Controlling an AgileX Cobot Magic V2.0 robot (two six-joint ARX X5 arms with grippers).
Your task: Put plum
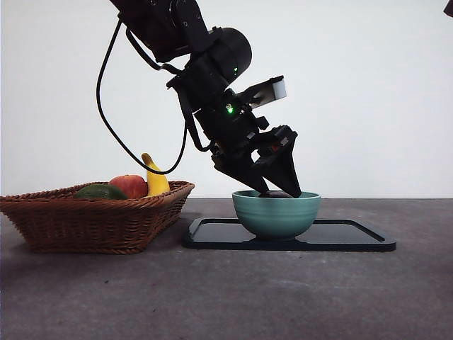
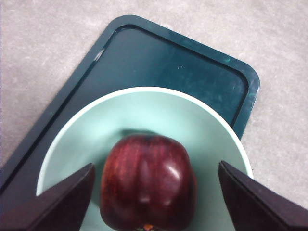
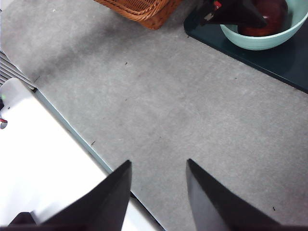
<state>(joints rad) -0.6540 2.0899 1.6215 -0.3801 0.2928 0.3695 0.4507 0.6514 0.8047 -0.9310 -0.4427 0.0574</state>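
A woven wicker basket [image 1: 92, 223] is sitting nearest the front camera, at the left of the grey table [image 1: 226, 297], and it is holding three fruits: one dark green oval fruit [image 1: 100, 191], one red-and-yellow apple [image 1: 129, 185] and one yellow banana [image 1: 155, 178] standing up at its back edge. Just to its right one dark tray [image 1: 354, 237] is lying flat on the table, and one pale green bowl [image 1: 276, 214] is standing on the tray's left part. One arm is working: it is coming down from the upper left of the front view, big and dark, tilting steeply so that the left gripper [image 1: 277, 190] is pointing into the bowl's mouth. In the left wrist view its two black jaws are standing spread wide on either side of the plum [image 2: 148, 182], with a clear gap of bowl surface showing between each jaw and the fruit, so it is gripping nothing. The single dark maroon plum is resting inside the bowl, glossy, on the bowl's floor. The right gripper [image 3: 159, 192] is waiting over bare table well away from the tray, its jaws parted and holding nothing; its wrist view is showing one corner of the basket and the bowl with the plum far off.
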